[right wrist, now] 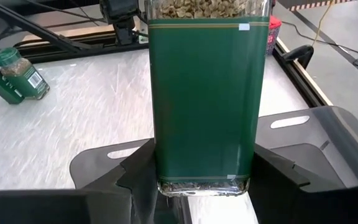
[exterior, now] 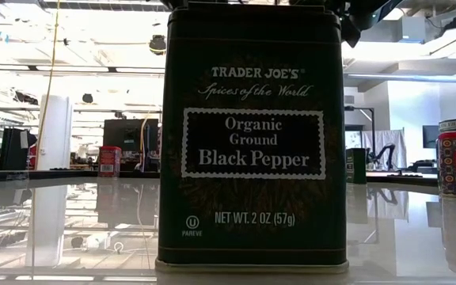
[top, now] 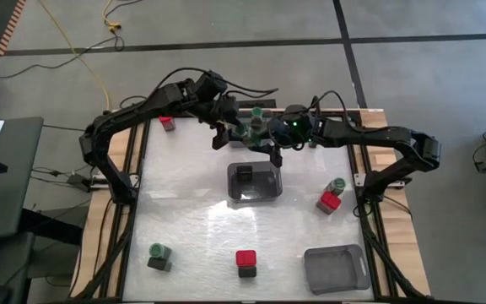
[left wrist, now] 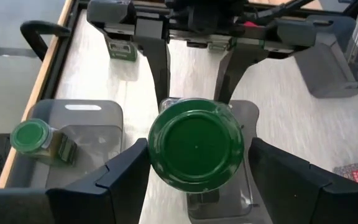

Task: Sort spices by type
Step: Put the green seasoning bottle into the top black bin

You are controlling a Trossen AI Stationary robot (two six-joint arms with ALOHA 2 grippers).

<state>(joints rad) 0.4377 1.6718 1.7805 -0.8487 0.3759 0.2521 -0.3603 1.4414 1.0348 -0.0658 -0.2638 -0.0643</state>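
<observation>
— As I stood watching, both dark arms reached in over the far middle of the white table (top: 192, 228). Did you catch the bins?

— I did. The centre bin (top: 273, 196), grey and see-through, sat just nearer than the grippers, and one black-topped jar (top: 245, 171) stood inside it toward its far wall. The corner bin (top: 336, 268) lay at the near right, well apart from the arms.

— And the grippers?

— They met on one green jar (right wrist: 207, 87), held off the table by the centre bin's far end. The right gripper (right wrist: 204, 158) had its fingers clamped on the jar's base end, and dried herb showed through the clear band higher up. The left gripper (left wrist: 197, 149) had its fingers part open on either side of the round green cap.

— What about the loose ones?

— A black pepper tin (exterior: 252, 142) stood upright on the table. To the right of the centre bin, a red-capped jar (top: 328, 203) sat just beside a green-capped jar (top: 337, 185). Along the near edge stood a second red jar (top: 245, 262) and, further left, a second green jar (top: 159, 256). A third red jar (top: 168, 123) sat at the far left. Another green-capped one (left wrist: 33, 140) sat at a bin's wall; in or beside, I couldn't tell.
</observation>
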